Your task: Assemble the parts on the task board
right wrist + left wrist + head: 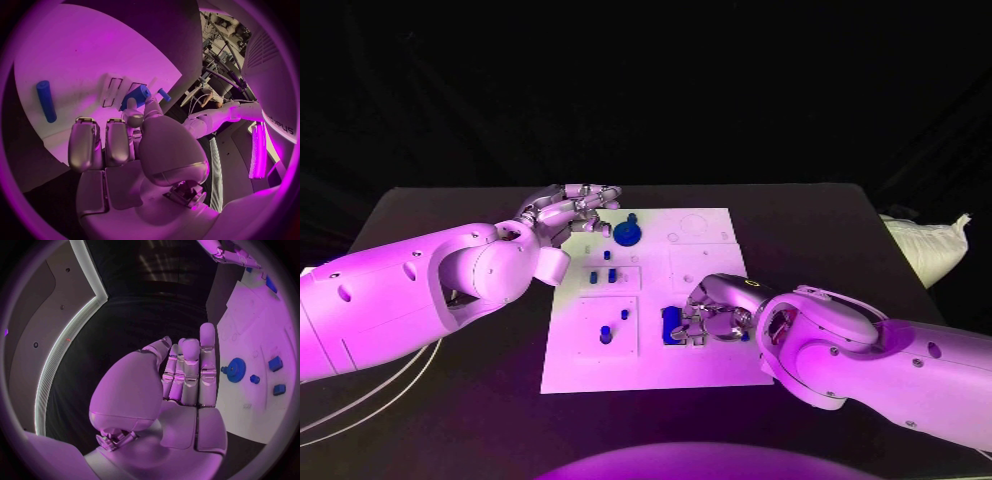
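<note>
Fingers of the right hand [708, 318] curl down over the near right part of the white task board [704, 360], apparently pinching a small blue part [136, 96], though the hold is hard to confirm. A blue cylinder [672, 324] lies just beside them, its long axis running away from the robot. The left hand [567, 212] hovers at the board's far left edge, fingers straight, together and empty, near a blue gear [629, 234].

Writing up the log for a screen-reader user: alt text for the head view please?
A white task board lies mid-table on a black table, with small blue parts on it, including a blue gear near its far edge. The right hand hovers over the board by an upright blue block; the left hand hovers at the board's far left corner.
</note>
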You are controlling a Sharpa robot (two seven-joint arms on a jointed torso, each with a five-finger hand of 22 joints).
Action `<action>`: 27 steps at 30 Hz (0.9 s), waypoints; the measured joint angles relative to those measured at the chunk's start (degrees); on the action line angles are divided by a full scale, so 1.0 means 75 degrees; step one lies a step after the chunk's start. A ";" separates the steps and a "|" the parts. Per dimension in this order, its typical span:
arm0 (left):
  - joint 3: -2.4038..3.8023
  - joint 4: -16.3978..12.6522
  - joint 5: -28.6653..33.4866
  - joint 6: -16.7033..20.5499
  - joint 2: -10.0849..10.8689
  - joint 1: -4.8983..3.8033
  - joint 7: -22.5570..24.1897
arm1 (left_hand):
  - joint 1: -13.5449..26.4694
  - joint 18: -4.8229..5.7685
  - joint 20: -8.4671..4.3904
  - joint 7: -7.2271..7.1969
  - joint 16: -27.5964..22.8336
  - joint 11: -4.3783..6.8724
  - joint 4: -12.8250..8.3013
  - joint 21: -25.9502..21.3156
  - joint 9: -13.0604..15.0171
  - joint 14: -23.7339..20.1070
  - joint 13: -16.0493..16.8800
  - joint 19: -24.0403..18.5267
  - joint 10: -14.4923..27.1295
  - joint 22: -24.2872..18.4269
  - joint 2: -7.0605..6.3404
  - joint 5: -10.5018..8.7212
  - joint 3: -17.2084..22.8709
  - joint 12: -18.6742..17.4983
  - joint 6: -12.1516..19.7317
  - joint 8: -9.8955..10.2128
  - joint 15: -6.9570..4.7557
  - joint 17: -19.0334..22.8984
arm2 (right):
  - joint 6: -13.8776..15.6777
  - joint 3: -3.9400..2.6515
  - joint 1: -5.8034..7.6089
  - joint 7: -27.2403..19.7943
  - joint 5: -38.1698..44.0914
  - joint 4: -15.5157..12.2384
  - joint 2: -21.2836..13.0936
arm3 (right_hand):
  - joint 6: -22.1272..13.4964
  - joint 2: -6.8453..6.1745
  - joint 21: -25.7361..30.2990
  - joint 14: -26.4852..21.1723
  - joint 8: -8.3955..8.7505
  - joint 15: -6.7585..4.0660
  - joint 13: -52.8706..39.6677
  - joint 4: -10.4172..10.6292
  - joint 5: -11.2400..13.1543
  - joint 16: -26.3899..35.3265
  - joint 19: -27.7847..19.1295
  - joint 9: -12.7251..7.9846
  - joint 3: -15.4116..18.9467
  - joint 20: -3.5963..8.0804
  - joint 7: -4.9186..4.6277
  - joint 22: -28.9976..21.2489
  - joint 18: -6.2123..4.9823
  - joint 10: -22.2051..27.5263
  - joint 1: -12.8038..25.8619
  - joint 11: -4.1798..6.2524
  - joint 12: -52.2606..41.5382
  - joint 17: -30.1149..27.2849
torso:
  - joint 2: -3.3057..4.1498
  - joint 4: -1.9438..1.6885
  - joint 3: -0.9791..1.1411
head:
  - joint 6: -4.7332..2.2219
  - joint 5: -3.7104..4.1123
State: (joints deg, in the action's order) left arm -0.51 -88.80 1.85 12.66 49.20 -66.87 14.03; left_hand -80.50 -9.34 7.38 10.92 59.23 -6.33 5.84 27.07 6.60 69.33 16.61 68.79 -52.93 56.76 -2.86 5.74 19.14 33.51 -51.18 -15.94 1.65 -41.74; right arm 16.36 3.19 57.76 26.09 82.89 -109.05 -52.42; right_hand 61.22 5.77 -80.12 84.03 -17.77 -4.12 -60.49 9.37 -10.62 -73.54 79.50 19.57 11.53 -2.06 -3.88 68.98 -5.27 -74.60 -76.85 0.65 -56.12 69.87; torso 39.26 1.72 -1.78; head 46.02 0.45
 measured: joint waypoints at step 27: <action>-0.0001 -0.0005 -0.0013 -0.0027 0.0013 0.0000 -0.0046 | 0.0000 0.0001 0.0000 -0.0026 0.0000 0.0027 0.0000 0.0000 0.0000 -0.0027 -0.0009 0.0000 0.0027 -0.0008 0.0000 0.0000 0.0000 0.0031 0.0026 0.0000 0.0027 0.0012 | -0.0464 0.0012 -0.0018 -0.0008 -0.0085 0.0165 0.0016 | -0.0030 0.0261 0.0000 0.0000 -0.0023 0.0000 -0.0099 -0.0202 -0.0032 -0.0039 0.0000 0.0027 -0.0254 0.0000 0.0030 0.0040 0.0000 -0.0034 -0.0444 0.0022 0.0000 0.0055 | 0.0007 0.0000 0.0001 | 0.0041 -0.0031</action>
State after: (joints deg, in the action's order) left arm -0.52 -88.84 1.75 12.46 49.30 -66.87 13.68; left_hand -80.50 -9.34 7.38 10.73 59.23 -6.13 5.84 27.07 6.61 69.13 16.54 68.79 -52.72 56.70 -2.86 5.75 19.14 33.74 -50.98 -15.94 1.85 -41.66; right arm 12.87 3.29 57.63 26.03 82.26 -107.82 -52.29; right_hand 60.99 7.72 -80.12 84.03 -17.94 -4.12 -61.23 7.85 -10.86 -73.83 79.50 19.77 9.62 -2.06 -3.65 69.28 -5.27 -74.85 -80.18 0.81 -56.12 70.28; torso 39.31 1.72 -1.77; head 46.33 0.21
